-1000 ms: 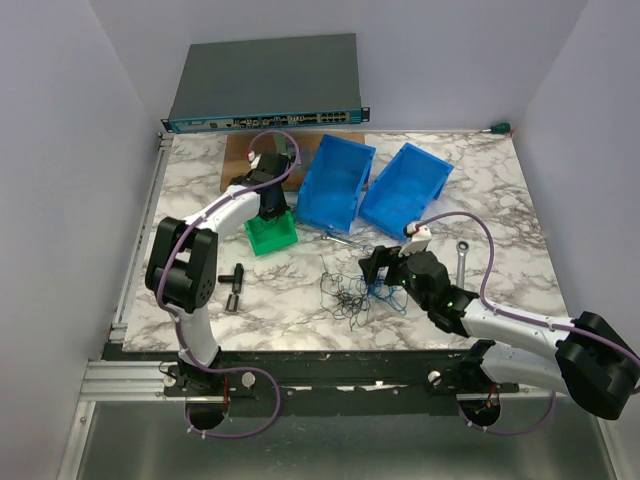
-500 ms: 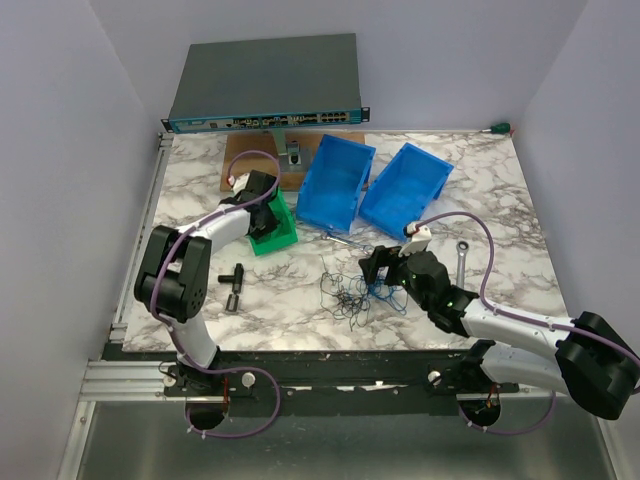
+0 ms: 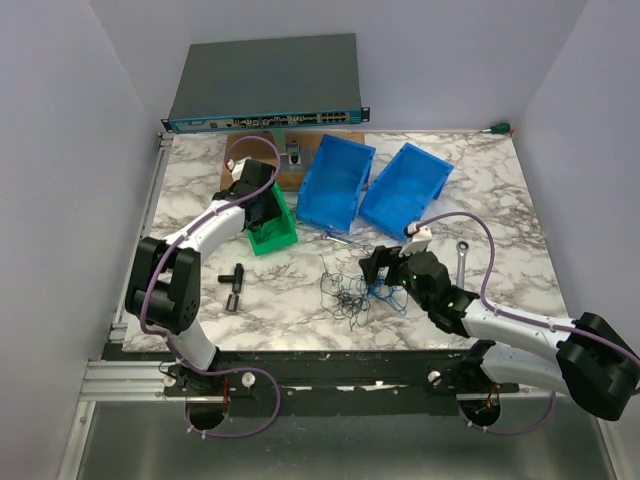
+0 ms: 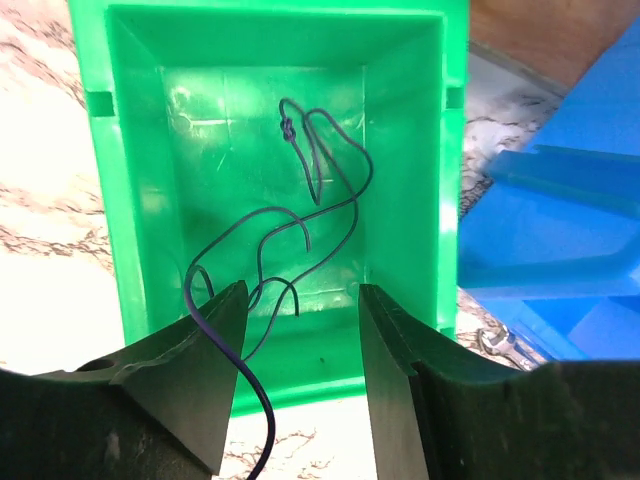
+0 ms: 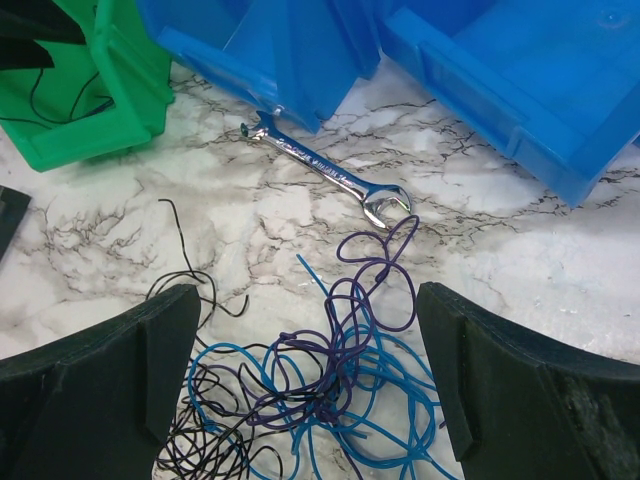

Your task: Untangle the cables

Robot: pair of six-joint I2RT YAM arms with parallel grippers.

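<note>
Currently held: nothing that I can see clamped in either gripper.
Left gripper: jaws parted over the green bin. One strand trails past the edge of my left finger, draped against it, not pinched.
Purple wire: lies loose on the green bin's floor, curled and knotted at its far end, apart from the rest of the cables.
Tangle: blue, purple and black cables heaped on the marble table, near its middle.
Right gripper: spread wide and empty, hanging just above the tangle.
Relation: the tangle lies directly under and between my right fingers. Its purple loop stretches away from me toward the wrench, and the black strands spill off to the left.
Nearer arm: the right one, I judge. The left is well apart at the green bin.
Blue bins: two, tipped, beyond the tangle.
Change: my left jaws were shut a second ago and now stand apart. That arm has shifted only slightly, while the right arm and the tangle have not moved.
</note>
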